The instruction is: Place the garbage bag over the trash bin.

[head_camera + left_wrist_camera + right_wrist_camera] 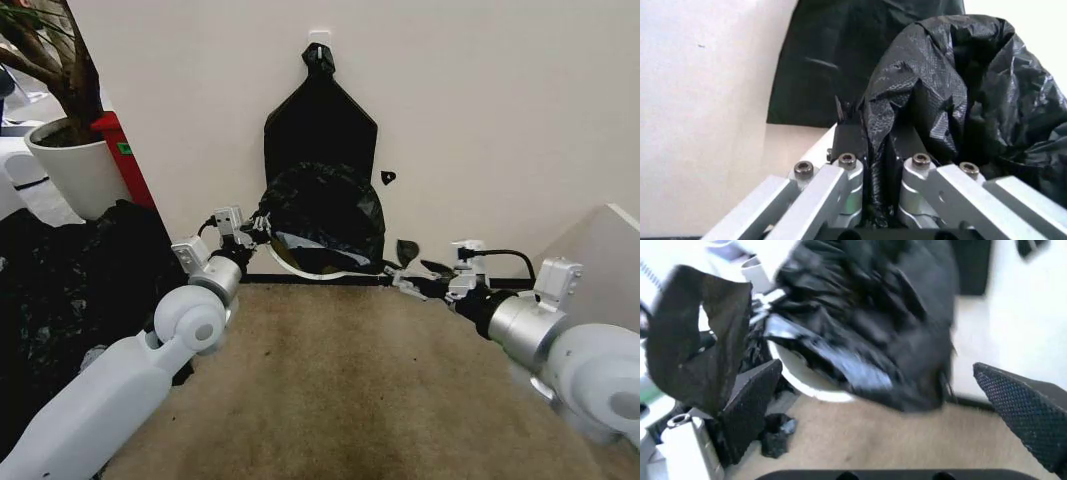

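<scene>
Both arms reach forward over tan carpet point(330, 380). Right gripper point(415, 272) sits low at the carpet's far edge, right of the bin, fingers spread wide; a scrap of black plastic hangs on one finger point(750, 405), the other finger bare. It's not actually gripped. Left gripper point(255, 228) is at the bin's left rim, fingers pinched tight on a fold of the bag point(933, 95).

Bag point(325, 215) bunched over the bin point(305, 262); just a white strip of rim shows, rest of bin hidden, label not visible.

Behind, a flat black bundle point(320, 120) hangs on the cream wall point(500, 100). Loose black plastic point(60, 290) piled far left, white plant pot point(70, 165) beyond. No readable writing.
</scene>
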`<state>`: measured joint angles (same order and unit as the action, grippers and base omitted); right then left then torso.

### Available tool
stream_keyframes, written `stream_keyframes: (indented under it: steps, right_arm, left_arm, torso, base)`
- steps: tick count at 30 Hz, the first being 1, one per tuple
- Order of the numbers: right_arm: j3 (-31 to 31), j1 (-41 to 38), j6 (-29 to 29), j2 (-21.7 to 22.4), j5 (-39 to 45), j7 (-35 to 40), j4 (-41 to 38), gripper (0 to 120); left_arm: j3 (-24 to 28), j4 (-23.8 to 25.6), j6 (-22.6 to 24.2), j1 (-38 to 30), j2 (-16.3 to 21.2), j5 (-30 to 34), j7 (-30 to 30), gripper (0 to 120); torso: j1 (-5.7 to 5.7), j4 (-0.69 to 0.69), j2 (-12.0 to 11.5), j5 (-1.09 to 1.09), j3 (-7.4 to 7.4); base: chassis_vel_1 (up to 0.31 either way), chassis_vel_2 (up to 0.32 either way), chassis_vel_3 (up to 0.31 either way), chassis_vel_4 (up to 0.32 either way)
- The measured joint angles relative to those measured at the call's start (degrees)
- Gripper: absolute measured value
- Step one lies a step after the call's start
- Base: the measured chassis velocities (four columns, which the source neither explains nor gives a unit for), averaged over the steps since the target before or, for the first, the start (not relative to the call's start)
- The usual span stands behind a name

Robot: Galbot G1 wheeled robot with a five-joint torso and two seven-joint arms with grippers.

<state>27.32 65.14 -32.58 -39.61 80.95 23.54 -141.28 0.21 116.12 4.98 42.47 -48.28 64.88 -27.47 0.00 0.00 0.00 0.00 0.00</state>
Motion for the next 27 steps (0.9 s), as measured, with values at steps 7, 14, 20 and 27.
stream_keyframes:
  steps: [7,14,20,27]
  right_arm:
    - [-3.62,-1.96,1.03,2.6,-20.0,-15.67,2.44,100]
    - [-7.11,-2.75,1.43,3.14,-24.58,-16.7,3.47,77]
    - [-7.1,-2.73,0.77,3.11,-25.45,-15.54,4.92,55]
    - [-7.08,-2.69,0.29,3.11,-26.0,-15.14,5.46,31]
  left_arm:
    - [3.7,-0.97,1.36,-3.33,-1.0,-1.14,0.03,4]
    - [8.05,-2.44,2.09,-8.32,-4.42,-2.53,-0.11,4]
    - [9.13,-2.34,2.21,-9.1,-4.5,-3.45,0.08,4]
    - [9.82,-1.87,2.21,-9.75,-4.68,-3.51,0.23,4]
  torso:
    - [0.0,0.02,0.0,0.0,0.0]
    - [0.0,-0.02,0.0,0.01,0.01]
    - [0.0,0.01,0.0,0.0,0.01]
    - [0.0,0.0,0.0,0.0,0.0]
  base:
    - [0.0,0.0,0.0,0.0]
    - [0.0,0.0,0.0,0.0]
    - [0.0,0.0,0.0,0.0]
    - [0.0,0.0,0.0,0.0]
